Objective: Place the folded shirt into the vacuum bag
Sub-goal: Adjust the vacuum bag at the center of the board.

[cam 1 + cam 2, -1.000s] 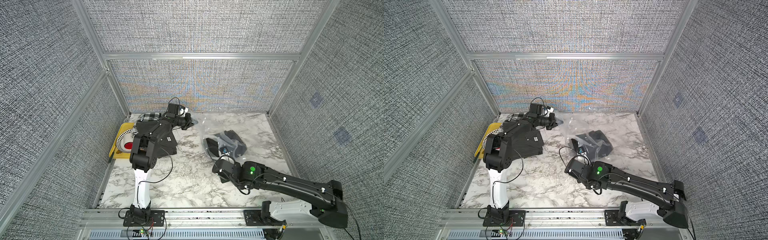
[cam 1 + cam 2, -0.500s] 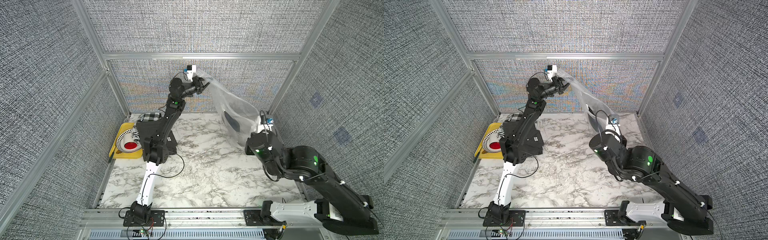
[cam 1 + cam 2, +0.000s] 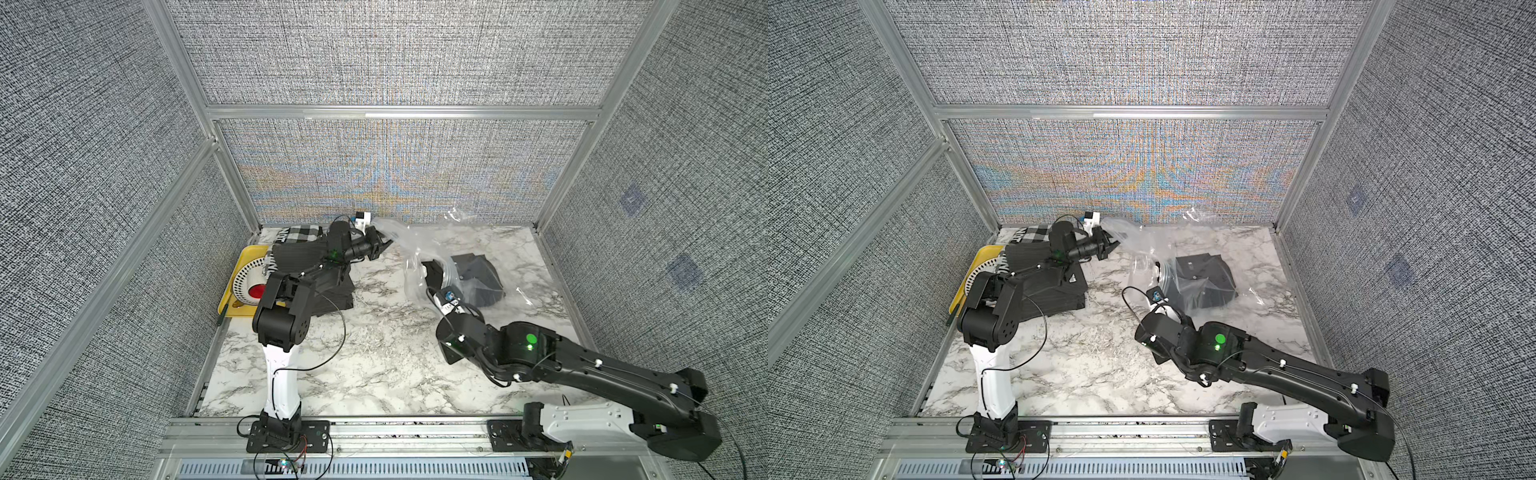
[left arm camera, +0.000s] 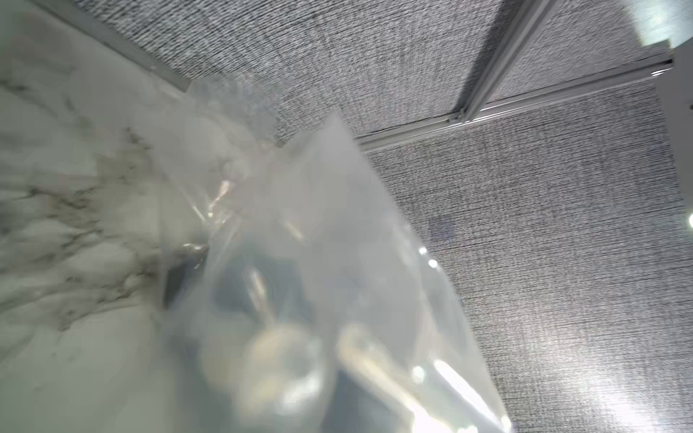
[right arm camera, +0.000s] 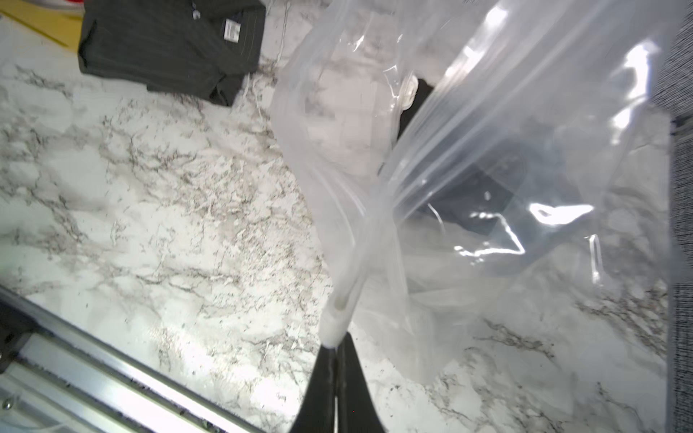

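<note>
The clear, crinkly vacuum bag [image 3: 415, 245] [image 3: 1142, 241] has its mouth held up over the marble table, with its filled part low at the back right. A dark folded shirt [image 3: 478, 278] [image 3: 1200, 282] sits inside it and shows through the plastic in the right wrist view [image 5: 487, 187]. My left gripper [image 3: 384, 243] is shut on the bag's far left corner; its wrist view is filled with blurred plastic [image 4: 337, 243]. My right gripper [image 5: 337, 339] [image 3: 432, 270] is shut on the bag's zip edge, right at the small white clip [image 5: 339, 318].
A stack of dark folded shirts [image 3: 328, 286] [image 5: 168, 45] lies at the left under my left arm. A black-and-white checked cloth [image 3: 301, 232] is behind it. A yellow tray [image 3: 245, 253] with a round white and red object stands at the left wall.
Half a second ago both arms held the bag up high against the back wall. Both have come down, and the part of the bag with the shirt is low over the table again.
</note>
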You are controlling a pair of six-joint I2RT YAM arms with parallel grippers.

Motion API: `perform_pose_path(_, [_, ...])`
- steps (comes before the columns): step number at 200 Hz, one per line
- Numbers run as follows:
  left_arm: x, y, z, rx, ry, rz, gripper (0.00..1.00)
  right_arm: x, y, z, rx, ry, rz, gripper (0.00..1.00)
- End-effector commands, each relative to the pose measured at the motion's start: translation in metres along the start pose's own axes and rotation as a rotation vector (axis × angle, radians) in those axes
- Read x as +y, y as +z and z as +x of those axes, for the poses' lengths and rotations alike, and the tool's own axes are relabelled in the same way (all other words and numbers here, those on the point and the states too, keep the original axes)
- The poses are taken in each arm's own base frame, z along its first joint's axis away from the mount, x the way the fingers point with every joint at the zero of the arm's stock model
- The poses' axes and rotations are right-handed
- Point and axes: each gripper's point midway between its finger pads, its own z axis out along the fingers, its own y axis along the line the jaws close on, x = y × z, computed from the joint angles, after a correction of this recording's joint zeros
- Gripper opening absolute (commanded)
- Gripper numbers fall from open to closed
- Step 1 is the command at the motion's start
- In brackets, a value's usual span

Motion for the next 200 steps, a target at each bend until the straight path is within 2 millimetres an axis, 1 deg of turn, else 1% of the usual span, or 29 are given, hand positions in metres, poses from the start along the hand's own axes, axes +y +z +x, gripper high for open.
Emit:
perform_pose_path(1, [0.016, -0.017, 0.022, 0.030, 0.117, -0.039, 0.00, 0.025, 0.004, 0.006, 0.046, 0.036, -0.105, 0.44])
perform_pose_path(4, [0.021, -0.018, 0.025, 0.037, 0.116, -0.053, 0.00, 0.027, 0.003, 0.006, 0.046, 0.037, -0.113, 0.50])
perform_pose_path(8, [0.032, -0.021, 0.031, 0.049, 0.106, -0.079, 0.00, 0.029, 0.001, 0.005, 0.043, 0.043, -0.122, 0.56])
perform_pose_path(11, [0.025, -0.024, 0.033, 0.049, 0.123, -0.077, 0.00, 0.031, -0.001, 0.004, 0.040, 0.047, -0.131, 0.59])
perform_pose_path(29, [0.037, -0.036, 0.051, 0.088, 0.135, -0.144, 0.00, 0.033, -0.014, -0.009, 0.006, 0.084, -0.170, 0.76])
perform_pose_path(48, [0.047, -0.049, 0.063, 0.110, 0.167, -0.223, 0.00, 0.026, -0.031, -0.025, -0.040, 0.133, -0.178, 0.87])
perform_pose_path(72, [0.061, -0.063, 0.074, 0.138, 0.218, -0.322, 0.00, 0.010, -0.044, -0.034, -0.066, 0.188, -0.126, 0.92])
perform_pose_path(84, [0.059, -0.064, 0.079, 0.154, 0.238, -0.315, 0.00, -0.002, -0.046, -0.037, -0.083, 0.204, -0.070, 0.93])
perform_pose_path(103, [0.056, -0.064, 0.084, 0.180, 0.240, -0.289, 0.00, -0.017, -0.034, -0.037, -0.054, 0.183, 0.064, 0.94])
perform_pose_path(118, [0.054, -0.064, 0.086, 0.188, 0.236, -0.284, 0.00, -0.016, -0.019, -0.036, -0.014, 0.124, 0.155, 0.93])
perform_pose_path(135, [0.053, -0.065, 0.085, 0.187, 0.232, -0.292, 0.00, -0.004, -0.002, -0.035, 0.039, 0.047, 0.215, 0.89])
perform_pose_path(146, [0.053, -0.065, 0.084, 0.190, 0.234, -0.305, 0.00, 0.000, 0.006, -0.033, 0.060, -0.002, 0.282, 0.87])
perform_pose_path(157, [0.053, -0.067, 0.084, 0.191, 0.233, -0.317, 0.00, 0.008, 0.015, -0.030, 0.069, -0.061, 0.336, 0.85])
perform_pose_path(181, [0.052, -0.070, 0.084, 0.193, 0.232, -0.341, 0.00, 0.036, 0.039, -0.019, 0.089, -0.142, 0.381, 0.85])
perform_pose_path(200, [0.052, -0.072, 0.085, 0.196, 0.229, -0.353, 0.00, 0.060, 0.063, -0.004, 0.107, -0.191, 0.392, 0.90])
